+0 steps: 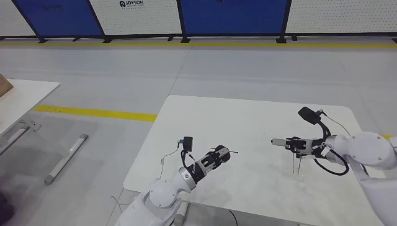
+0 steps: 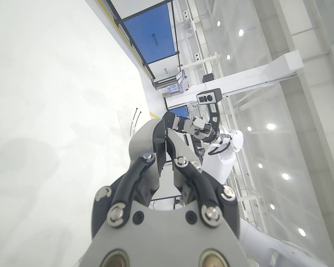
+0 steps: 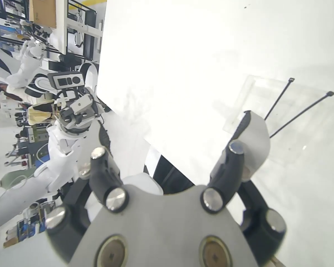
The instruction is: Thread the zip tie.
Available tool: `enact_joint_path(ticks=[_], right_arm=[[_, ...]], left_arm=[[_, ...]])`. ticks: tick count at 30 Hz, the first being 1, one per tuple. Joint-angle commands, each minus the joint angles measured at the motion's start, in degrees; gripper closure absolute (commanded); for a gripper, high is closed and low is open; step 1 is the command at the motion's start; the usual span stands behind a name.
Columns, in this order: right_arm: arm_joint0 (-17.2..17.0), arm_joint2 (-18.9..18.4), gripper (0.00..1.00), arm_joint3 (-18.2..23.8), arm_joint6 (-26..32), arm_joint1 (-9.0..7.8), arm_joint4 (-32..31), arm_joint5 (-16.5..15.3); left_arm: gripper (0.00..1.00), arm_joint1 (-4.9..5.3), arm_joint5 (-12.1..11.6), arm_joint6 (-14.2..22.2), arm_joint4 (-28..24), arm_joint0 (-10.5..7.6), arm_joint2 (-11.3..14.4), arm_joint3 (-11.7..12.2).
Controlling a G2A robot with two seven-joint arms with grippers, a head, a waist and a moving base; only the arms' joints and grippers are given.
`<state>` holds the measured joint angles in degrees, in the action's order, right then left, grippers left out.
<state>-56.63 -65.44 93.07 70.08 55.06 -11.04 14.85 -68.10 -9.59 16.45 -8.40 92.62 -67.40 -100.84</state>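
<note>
My left gripper (image 1: 222,154) hovers over the white table's (image 1: 248,120) front part, fingers (image 2: 159,143) pressed shut. In the top view a thin black zip tie (image 1: 234,151) sticks out sideways from its tip. My right gripper (image 1: 277,143) hangs open a short way to the right, its tip turned toward the left gripper, nothing between its fingers (image 3: 252,129). Two more black zip ties (image 3: 279,99) lie side by side on a clear sheet (image 3: 309,137) just below and in front of the right gripper (image 3: 169,131). The left wrist view shows them far off (image 2: 136,118), beside the right gripper (image 2: 169,118).
The table's front edge (image 1: 186,198) runs close under the left arm. A second white table (image 1: 25,99) stands off to the left across the floor. Blue and white panels (image 1: 232,5) line the back.
</note>
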Motion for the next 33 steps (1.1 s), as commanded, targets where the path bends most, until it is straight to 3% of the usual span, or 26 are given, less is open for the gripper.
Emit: enact_joint_path(ticks=[1,24,28,33], right_arm=[[-0.01,0.00,0.00,0.01,0.03,0.00,-0.01,-0.01],[-0.01,0.00,0.00,0.01,0.03,0.00,-0.01,-0.01],[-0.01,0.00,0.00,0.01,0.03,0.00,-0.01,-0.01],[-0.01,0.00,0.00,0.01,0.03,0.00,-0.01,-0.01]], left_arm=[[1.00,0.00,0.00,0.00,0.00,0.00,0.00,0.00],[1.00,0.00,0.00,0.00,0.00,0.00,0.00,0.00],[1.00,0.06,-1.27,0.32,-2.72,0.71,-0.53,-2.63],[1.00,0.67,-6.45,0.29,-8.13,4.37,-5.83,-9.03]])
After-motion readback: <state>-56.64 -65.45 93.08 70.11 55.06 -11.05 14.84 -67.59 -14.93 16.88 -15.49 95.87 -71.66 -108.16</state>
